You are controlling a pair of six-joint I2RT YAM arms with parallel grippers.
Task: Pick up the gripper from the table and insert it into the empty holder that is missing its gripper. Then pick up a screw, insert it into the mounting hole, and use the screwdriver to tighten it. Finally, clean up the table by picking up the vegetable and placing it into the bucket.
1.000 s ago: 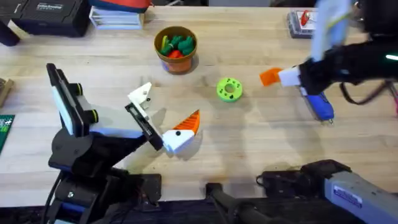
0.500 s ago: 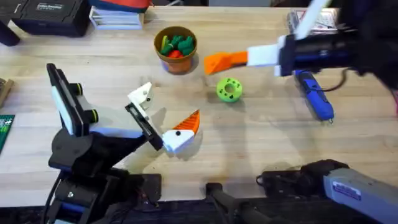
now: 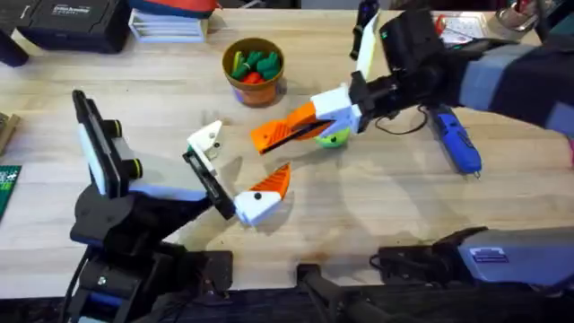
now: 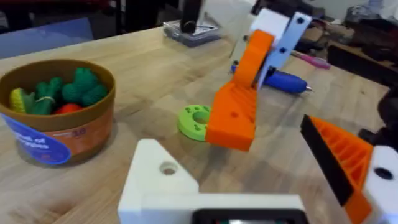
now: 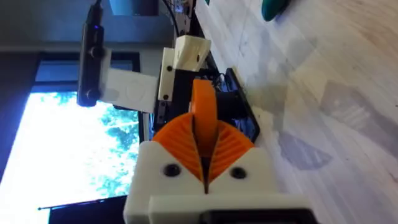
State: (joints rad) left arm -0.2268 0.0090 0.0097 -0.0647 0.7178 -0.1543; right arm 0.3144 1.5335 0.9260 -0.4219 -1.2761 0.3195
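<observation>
Right gripper (image 3: 334, 109) clamped on the gripper (image 3: 285, 131), held above the table between the green disc (image 3: 335, 138) and the left arm.

Overhead: wedge's long axis runs roughly level, thick end pointing toward the holder (image 3: 205, 141); well apart from it, no contact. Right wrist view: orange pads (image 5: 176, 139) pinch the wedge (image 5: 203, 114) edge-on. Left gripper (image 3: 235, 172) spread, grasping nothing; one finger carries an orange pad (image 3: 271, 178), the other is the bare holder. Screwdriver (image 3: 455, 142) flat on table near right arm. Bucket (image 3: 254, 72) upright, toy vegetables inside.
</observation>
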